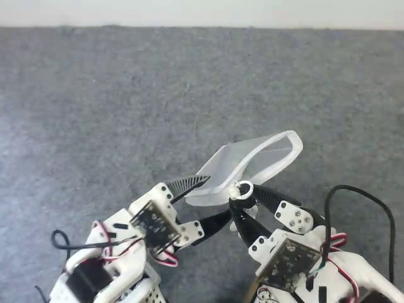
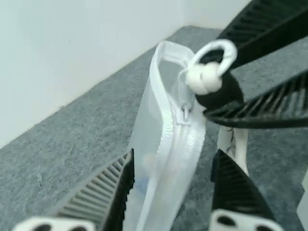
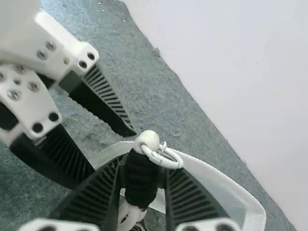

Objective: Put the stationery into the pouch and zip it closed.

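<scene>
While the translucent white pouch [image 1: 252, 161] stands on its edge over the grey counter [image 1: 95, 95], near the middle of it and just ahead of both arms, only the right arm has a hold at the pouch's near end. The left pincer [image 1: 218, 197] straddles that end, one ribbed black finger on either flank, not yet grasping the pouch. In the left wrist view the zip [image 2: 178, 159] runs between those fingers, its teeth meshed up to the slider [image 2: 185, 113]. Beyond the slider the rim curves apart and the far end gapes open, as the high view also shows.

The right pincer [image 1: 240, 194] comes in from the other side and is clenched on the zip's pull, a dark tab [image 3: 139, 178] topped by a white bead [image 3: 147, 140] and a small white ring [image 3: 166, 156]. The bead and ring stick out just past its fingertips. The two pincers sit very close together, their fingers nearly crossing at the pouch's corner.
</scene>
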